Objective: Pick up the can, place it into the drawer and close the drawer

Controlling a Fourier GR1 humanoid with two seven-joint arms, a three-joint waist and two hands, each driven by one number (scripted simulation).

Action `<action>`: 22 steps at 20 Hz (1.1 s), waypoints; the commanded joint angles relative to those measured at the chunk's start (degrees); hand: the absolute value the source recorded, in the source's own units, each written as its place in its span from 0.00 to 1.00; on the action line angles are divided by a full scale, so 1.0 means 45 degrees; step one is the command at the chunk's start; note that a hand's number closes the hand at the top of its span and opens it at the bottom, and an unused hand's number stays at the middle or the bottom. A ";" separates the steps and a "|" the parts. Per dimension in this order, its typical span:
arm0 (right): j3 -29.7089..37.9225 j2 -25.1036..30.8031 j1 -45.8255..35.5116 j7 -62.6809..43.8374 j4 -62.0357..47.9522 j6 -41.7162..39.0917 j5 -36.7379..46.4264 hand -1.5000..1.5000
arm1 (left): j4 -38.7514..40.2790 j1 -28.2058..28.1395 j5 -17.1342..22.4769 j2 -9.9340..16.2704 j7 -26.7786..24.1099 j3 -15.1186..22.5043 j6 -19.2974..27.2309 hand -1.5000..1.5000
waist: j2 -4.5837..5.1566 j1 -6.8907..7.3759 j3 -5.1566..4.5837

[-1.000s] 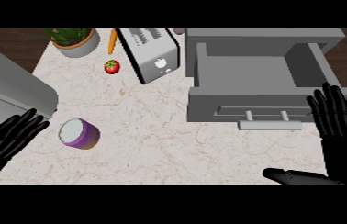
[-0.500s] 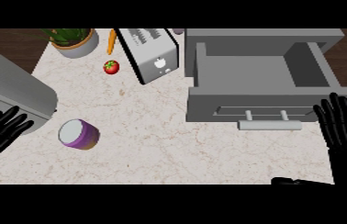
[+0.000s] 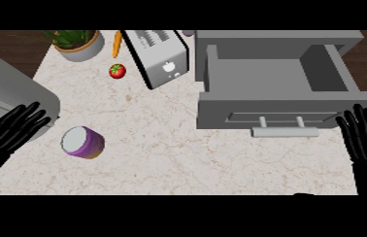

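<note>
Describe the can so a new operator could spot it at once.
Start at the open grey drawer on the counter's right, then look across to the lower left, by the left hand. The can lies there on bare counter, alone. It is the only purple thing, with a pale round top.

- Left hand [image 3: 20, 126]: matte black all over, with long slim fingers that taper to rounded tips; it shows at the left edge of the head view.
- Right hand [image 3: 356, 134]: the same plain black, with slender segmented fingers, at the right edge.
- Neither hand shows markings, cables or screws.
</note>
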State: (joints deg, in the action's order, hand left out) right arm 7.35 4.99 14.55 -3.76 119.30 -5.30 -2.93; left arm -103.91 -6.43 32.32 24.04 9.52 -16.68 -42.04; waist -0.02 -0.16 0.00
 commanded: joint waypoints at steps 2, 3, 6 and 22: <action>0.0238 -0.0062 -0.0644 0.0936 -0.1346 -0.0149 0.0168 0.00 | 0.1865 0.0734 -0.2524 -0.1144 -0.1597 0.0228 -0.0732 0.00 | 0.0015 -0.0004 -0.0005; 0.0299 0.0028 -0.0076 0.0431 -0.0566 -0.0453 -0.0020 0.00 | 0.1970 0.1281 -0.1511 -0.0489 -0.0931 -0.0163 -0.0754 0.00 | 0.0002 -0.0014 -0.0002; 0.0489 0.0129 0.0085 -0.0332 0.0492 -0.0487 -0.0276 0.00 | 0.2834 0.1972 -0.2250 -0.0727 -0.1166 -0.0100 -0.0432 0.00 | 0.0002 -0.0045 -0.0004; 0.0796 -0.0379 -0.0131 0.0740 -0.0852 -0.0999 0.0091 0.00 | 0.5682 0.1909 -0.6299 -0.1504 -0.5126 -0.0067 -0.0417 0.00 | -0.0001 0.0010 -0.0001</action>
State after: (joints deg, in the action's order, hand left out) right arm 11.72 4.53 14.15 -1.64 116.95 -9.49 -4.03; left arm -79.14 2.02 5.64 18.18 -12.70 -17.52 -45.07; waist 0.00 -0.23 -0.02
